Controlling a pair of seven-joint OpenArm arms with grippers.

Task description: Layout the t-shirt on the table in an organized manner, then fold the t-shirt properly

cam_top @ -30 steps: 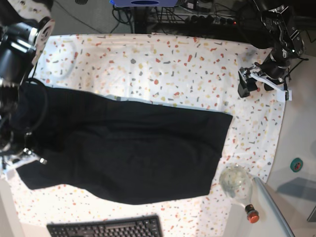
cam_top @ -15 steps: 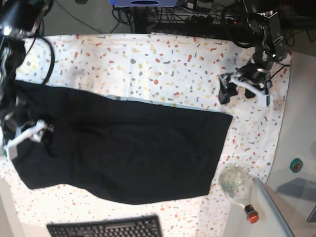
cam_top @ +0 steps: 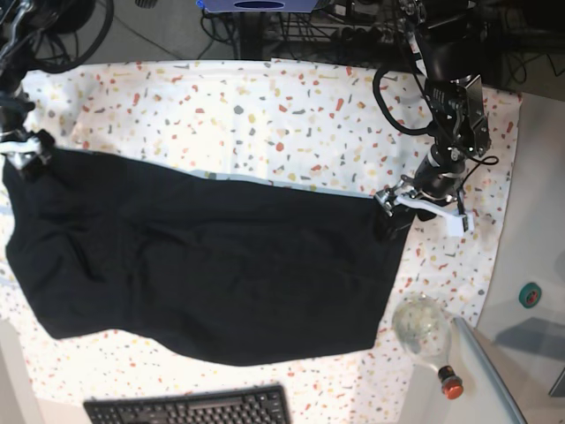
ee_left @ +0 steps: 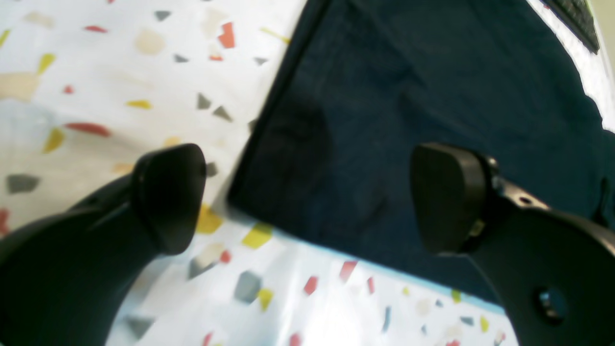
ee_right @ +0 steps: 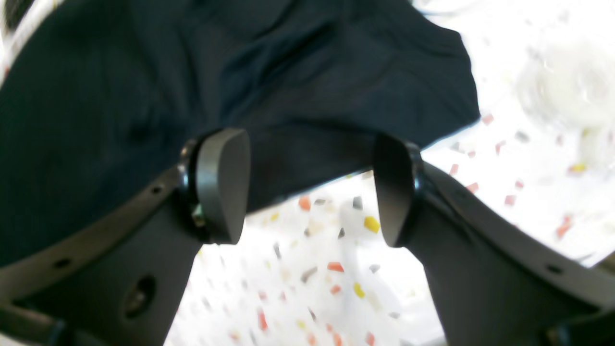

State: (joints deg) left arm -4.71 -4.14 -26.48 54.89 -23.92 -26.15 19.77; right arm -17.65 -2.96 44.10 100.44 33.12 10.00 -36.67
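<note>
The black t-shirt [cam_top: 212, 265] lies spread flat across the speckled table [cam_top: 291, 115], long side running left to right. My left gripper [cam_top: 422, 210] hovers over the shirt's far right corner, open; in the left wrist view that corner of the t-shirt [ee_left: 408, 86] lies between the wide-spread fingers of the left gripper [ee_left: 307, 197], not pinched. My right gripper [cam_top: 24, 146] is at the shirt's far left corner. In the right wrist view the right gripper [ee_right: 307, 187] is open and empty, with the t-shirt [ee_right: 240, 72] edge beyond its fingertips.
A black keyboard [cam_top: 190, 408] lies at the table's near edge. A clear glass flask with an orange cap [cam_top: 424, 329] sits near the shirt's near right corner. A green tape roll [cam_top: 530, 294] lies off the table's right side. Cables run behind the far edge.
My right gripper opened, let go of the shirt's left end and moved to the far left corner. My left arm came from the far right of the table to the shirt's right corner.
</note>
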